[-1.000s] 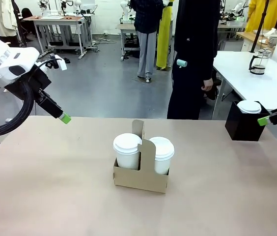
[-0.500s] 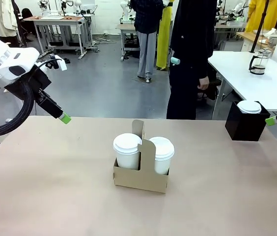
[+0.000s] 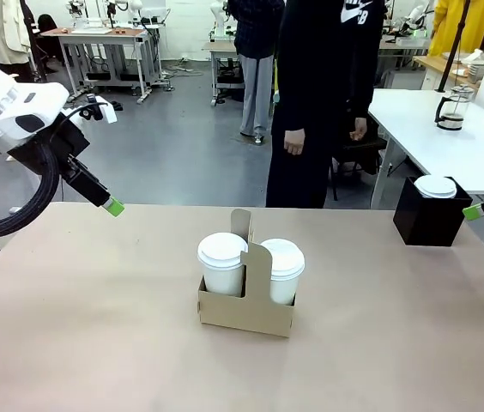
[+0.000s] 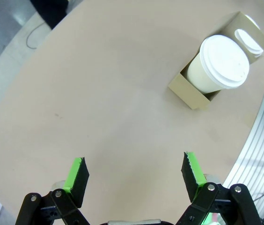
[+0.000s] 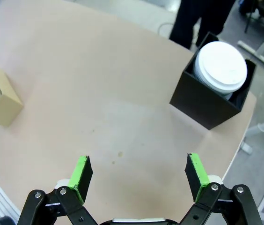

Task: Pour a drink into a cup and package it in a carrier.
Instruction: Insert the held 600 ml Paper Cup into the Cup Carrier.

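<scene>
The person (image 3: 323, 103) at the far side of the desk has stepped to the left and turned to face the robot; a second ago the body was side-on, farther right. Both of the person's hands now hang open at the hips, and the small teal object carried earlier at the near side is gone from sight. The right hand (image 3: 482, 209) of the robot is still at the right edge, just beside the black box (image 3: 426, 219).
</scene>
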Controlling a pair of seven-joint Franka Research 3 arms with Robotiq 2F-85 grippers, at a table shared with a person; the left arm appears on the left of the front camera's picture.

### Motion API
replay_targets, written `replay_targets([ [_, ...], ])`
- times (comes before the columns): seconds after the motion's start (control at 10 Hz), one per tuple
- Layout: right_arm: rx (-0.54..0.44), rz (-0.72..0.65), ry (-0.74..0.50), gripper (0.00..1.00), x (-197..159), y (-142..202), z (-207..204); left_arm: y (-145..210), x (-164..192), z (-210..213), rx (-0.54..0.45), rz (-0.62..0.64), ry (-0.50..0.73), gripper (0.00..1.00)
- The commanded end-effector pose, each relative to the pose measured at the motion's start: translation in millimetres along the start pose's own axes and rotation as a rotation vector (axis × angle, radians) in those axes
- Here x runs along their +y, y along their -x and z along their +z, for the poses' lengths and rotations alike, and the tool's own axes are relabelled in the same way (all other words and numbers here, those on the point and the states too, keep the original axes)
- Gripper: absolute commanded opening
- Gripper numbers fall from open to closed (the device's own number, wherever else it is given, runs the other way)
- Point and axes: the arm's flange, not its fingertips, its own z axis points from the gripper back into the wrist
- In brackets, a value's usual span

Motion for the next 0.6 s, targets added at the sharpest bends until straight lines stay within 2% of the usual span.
replay_targets([
  [0.0, -0.005, 0.004, 0.000, 1.00, -0.1, -0.7, 2.6, -0.9, -0.3, 1.8, 0.008, 0.008, -0.002, 1.00],
  [0.5, -0.005, 0.004, 0.000, 1.00, -0.1, -0.7, 2.6, -0.9, -0.3, 1.8, 0.008, 0.008, -0.002, 1.00],
])
